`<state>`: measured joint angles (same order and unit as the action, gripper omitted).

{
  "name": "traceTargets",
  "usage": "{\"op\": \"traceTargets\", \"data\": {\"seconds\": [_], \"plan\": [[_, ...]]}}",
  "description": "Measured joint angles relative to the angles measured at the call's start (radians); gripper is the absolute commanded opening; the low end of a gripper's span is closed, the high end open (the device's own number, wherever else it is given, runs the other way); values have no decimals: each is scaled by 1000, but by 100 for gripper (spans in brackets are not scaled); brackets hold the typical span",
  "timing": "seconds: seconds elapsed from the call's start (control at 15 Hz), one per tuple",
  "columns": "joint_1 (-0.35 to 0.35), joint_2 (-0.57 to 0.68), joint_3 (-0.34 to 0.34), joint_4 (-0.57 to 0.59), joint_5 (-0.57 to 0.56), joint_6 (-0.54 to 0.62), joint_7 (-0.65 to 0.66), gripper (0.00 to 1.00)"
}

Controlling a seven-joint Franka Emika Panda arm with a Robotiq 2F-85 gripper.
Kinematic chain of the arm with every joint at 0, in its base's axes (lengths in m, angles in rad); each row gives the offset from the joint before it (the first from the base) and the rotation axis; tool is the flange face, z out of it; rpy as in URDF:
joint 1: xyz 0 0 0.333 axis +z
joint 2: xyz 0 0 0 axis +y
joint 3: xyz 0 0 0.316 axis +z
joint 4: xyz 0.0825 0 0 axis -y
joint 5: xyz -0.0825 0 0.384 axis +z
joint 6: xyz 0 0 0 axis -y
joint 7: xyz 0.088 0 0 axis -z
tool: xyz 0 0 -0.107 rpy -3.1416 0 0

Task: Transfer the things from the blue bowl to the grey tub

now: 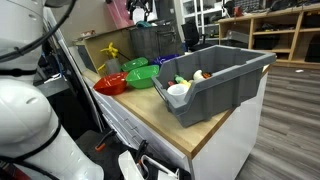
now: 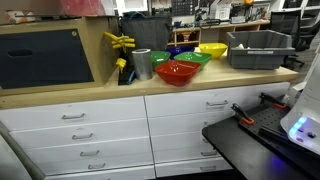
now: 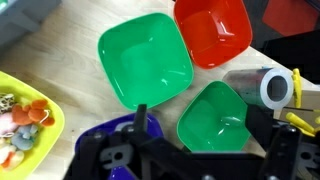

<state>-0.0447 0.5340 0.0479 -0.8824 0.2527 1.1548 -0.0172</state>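
Hovering with the tool spread wide and empty over the blue bowl on the counter. Just beside that bowl, small colourful pieces in a yellow bowl. At the counter's end, the grey tub.

We get the blue bowl mostly hidden behind the end effector; yellow bowl cut by left edge, red bowl by top.
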Motion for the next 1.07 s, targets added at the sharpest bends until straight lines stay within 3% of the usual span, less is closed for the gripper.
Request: {"op": "traceTargets", "data": {"seconds": [0.53, 1.07], "plan": [[0, -335, -7, -358, -89, 7, -17, 100], [-1, -653, -23, -762, -91, 180, -19, 100]]}}
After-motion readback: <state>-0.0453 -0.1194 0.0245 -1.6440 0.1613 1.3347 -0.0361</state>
